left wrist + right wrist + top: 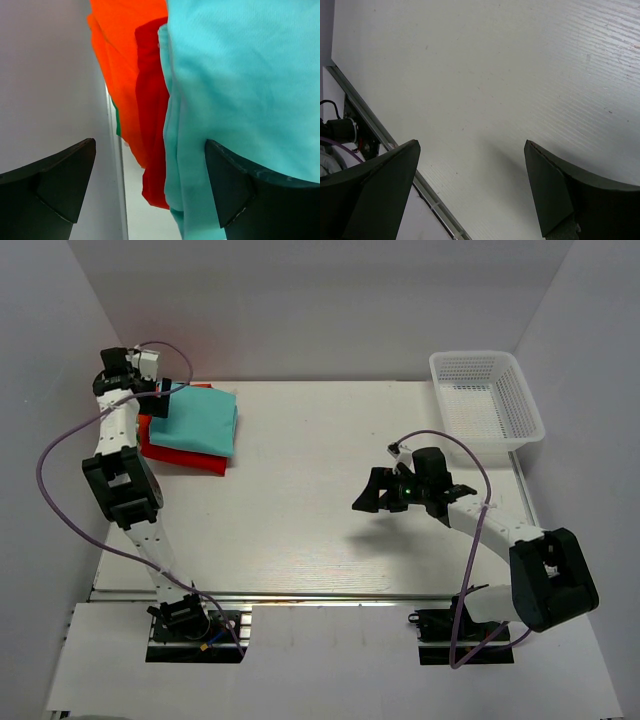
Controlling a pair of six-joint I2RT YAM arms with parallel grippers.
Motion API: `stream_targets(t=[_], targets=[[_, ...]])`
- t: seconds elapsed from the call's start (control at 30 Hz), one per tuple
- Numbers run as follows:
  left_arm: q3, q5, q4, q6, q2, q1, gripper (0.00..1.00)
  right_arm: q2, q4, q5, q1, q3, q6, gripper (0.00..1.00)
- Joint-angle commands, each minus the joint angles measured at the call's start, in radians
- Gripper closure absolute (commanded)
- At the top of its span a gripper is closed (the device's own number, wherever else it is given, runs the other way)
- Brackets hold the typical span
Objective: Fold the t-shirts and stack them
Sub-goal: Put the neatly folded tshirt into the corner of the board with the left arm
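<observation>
White surface [300, 525] beneath it, my right end effector [470, 150] hangs with jaws spread, and farther off my left end effector [150, 145], likewise parted, sits far left, where I'd gently square the teal t-shirt [200, 418] over the red t-shirt [185, 458] and orange edge [120, 75].

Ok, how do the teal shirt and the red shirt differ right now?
The teal shirt lies on top, the red shirt underneath. The teal shirt shows its whole upper face; the red shirt shows mainly as a strip along the near edge. Both are folded flat in one stack at the table's far left.
</observation>
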Motion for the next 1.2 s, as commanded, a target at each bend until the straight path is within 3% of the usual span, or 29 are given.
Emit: stream_targets(t=[0.0, 0.37, 0.47, 0.5, 0.57, 0.6, 0.7, 0.73, 0.77, 1.03, 1.1, 1.13, 1.17], targets=[[-0.006, 0.200, -0.033, 0.030, -0.047, 0.025, 0.00, 0.013, 0.038, -0.027, -0.002, 0.042, -0.013, 0.10], [0.021, 0.282, -0.063, 0.011, 0.053, 0.086, 0.00, 0.059, 0.044, -0.041, -0.001, 0.074, -0.006, 0.10], [0.030, 0.295, -0.073, 0.011, 0.097, 0.086, 0.09, 0.062, 0.050, -0.041, -0.001, 0.074, -0.003, 0.10], [0.043, 0.295, -0.085, 0.011, 0.106, 0.086, 0.26, 0.063, 0.052, -0.041, 0.001, 0.077, 0.000, 0.10], [0.043, 0.295, -0.085, 0.011, 0.117, 0.086, 0.45, 0.068, 0.052, -0.040, -0.001, 0.076, 0.003, 0.10], [0.043, 0.295, -0.085, 0.011, 0.117, 0.086, 0.61, 0.069, 0.055, -0.041, 0.001, 0.077, 0.003, 0.10], [0.055, 0.286, -0.085, -0.011, 0.117, 0.086, 0.85, 0.082, 0.060, -0.044, -0.001, 0.080, 0.006, 0.10], [0.055, 0.286, -0.071, -0.011, 0.107, 0.086, 0.99, 0.082, 0.063, -0.047, -0.002, 0.080, 0.007, 0.10], [0.055, 0.295, -0.071, -0.022, 0.093, 0.086, 1.00, 0.089, 0.066, -0.055, -0.001, 0.080, 0.007, 0.10], [0.055, 0.364, -0.051, -0.022, 0.051, 0.104, 1.00, 0.103, 0.075, -0.066, -0.002, 0.085, 0.015, 0.10], [0.078, 0.330, -0.060, -0.022, 0.064, 0.104, 0.41, 0.106, 0.075, -0.069, 0.002, 0.087, 0.013, 0.10], [0.092, 0.315, -0.060, -0.022, 0.064, 0.104, 0.07, 0.108, 0.075, -0.067, 0.001, 0.091, 0.015, 0.10], [0.104, 0.291, -0.071, -0.032, 0.077, 0.104, 0.00, 0.109, 0.075, -0.069, 0.001, 0.090, 0.015, 0.10]])
